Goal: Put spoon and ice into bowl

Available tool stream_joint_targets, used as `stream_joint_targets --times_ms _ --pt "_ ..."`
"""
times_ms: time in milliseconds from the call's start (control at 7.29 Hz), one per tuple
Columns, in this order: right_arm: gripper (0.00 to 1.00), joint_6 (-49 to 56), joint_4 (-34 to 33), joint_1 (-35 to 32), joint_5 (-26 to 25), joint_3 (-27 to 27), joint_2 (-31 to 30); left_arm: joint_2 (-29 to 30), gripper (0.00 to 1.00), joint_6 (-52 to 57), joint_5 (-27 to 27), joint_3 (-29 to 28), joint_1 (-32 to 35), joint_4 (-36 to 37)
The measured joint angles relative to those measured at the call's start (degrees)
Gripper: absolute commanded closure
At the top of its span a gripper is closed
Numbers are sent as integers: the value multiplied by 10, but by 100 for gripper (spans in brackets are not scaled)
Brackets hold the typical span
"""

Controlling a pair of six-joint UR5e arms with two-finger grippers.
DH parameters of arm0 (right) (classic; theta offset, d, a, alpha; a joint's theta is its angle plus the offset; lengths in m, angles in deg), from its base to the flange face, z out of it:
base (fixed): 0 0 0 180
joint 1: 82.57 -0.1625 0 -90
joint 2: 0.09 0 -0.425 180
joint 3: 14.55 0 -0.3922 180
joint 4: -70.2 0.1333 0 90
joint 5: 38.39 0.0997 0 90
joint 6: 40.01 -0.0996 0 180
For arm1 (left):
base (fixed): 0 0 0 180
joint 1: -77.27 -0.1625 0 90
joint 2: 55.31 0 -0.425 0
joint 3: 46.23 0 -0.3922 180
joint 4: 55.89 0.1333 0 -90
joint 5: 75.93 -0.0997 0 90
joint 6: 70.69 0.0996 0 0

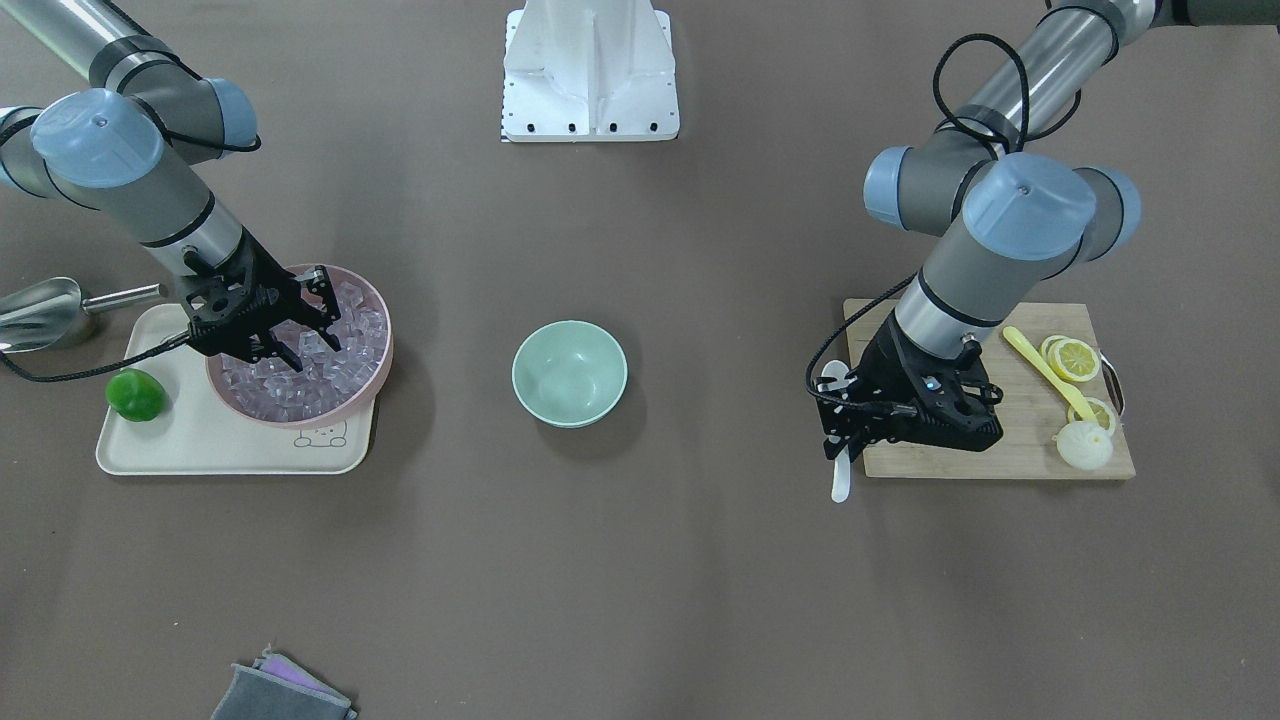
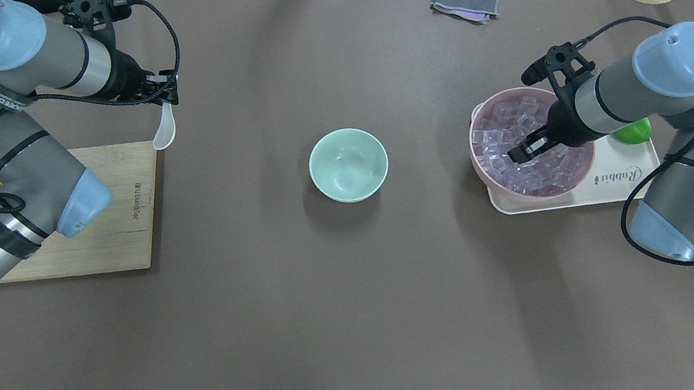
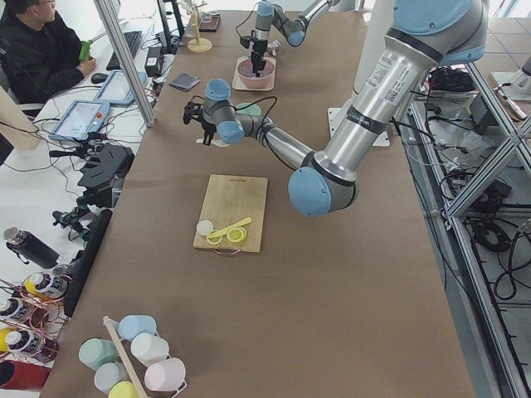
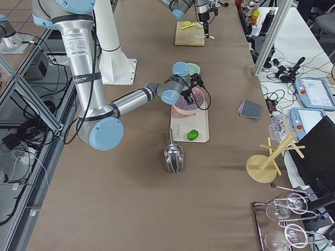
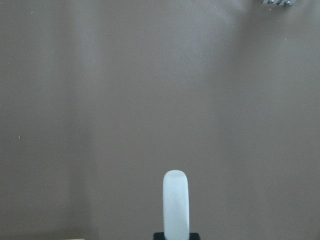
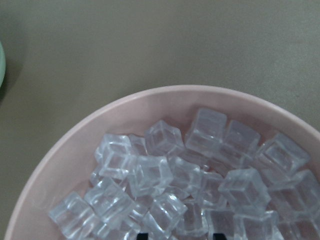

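White soup spoon (image 2: 164,131) pinched partway along its handle between the pressed-together fingers of the left gripper (image 2: 168,101), scoop end toward the robot, rounded handle end protruding past the fingers in the left wrist view. Position: just beside the bowl-side corner of the wooden cutting board (image 1: 1000,455), over the brown table (image 1: 640,560); contact with the table surface not determinable. Ice cubes (image 6: 152,175), clear and many alike, heaped in the pink bowl (image 6: 75,140). Right gripper (image 1: 312,352) poised at the top of the heap, fingers spread apart, several cubes lying between the two tips in the right wrist view. Mint-green bowl (image 1: 570,373) upright at the middle of the table, between the two arms, well apart from both the spoon and the pink bowl. Pink bowl seated on one end of a cream tray (image 1: 200,440), overhanging its bowl-side edge slightly; green rounded item (image 1: 135,395) on the same tray, beside the pink bowl on the side away from the centre. Metal scoop (image 1: 40,310) on the table just beside the tray's outer corner. On the cutting board, beyond the left arm: thin yellow spoon (image 1: 1040,370), lemon slices (image 1: 1075,358), pale round item (image 1: 1083,447). Grey cloth (image 1: 280,695) near the operators' edge of the table, well apart from everything else.
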Motion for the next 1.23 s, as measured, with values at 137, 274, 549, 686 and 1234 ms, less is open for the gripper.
stream_joint_targets --times_ms 137,274,549,686,1234 --pt "47 -2 0 0 2 -6 -5 3 100 0 0 -1 0 0" --pt "46 -8 0 0 3 -15 -13 5 100 0 0 -2 0 0" --pt "47 -21 -1 1 1 -27 -24 7 100 1 0 -3 0 0" --pt "47 -23 -1 2 0 -26 -25 8 100 2 1 -4 0 0" --pt "94 -23 -2 8 -9 -16 -18 8 100 7 1 -8 0 -1"
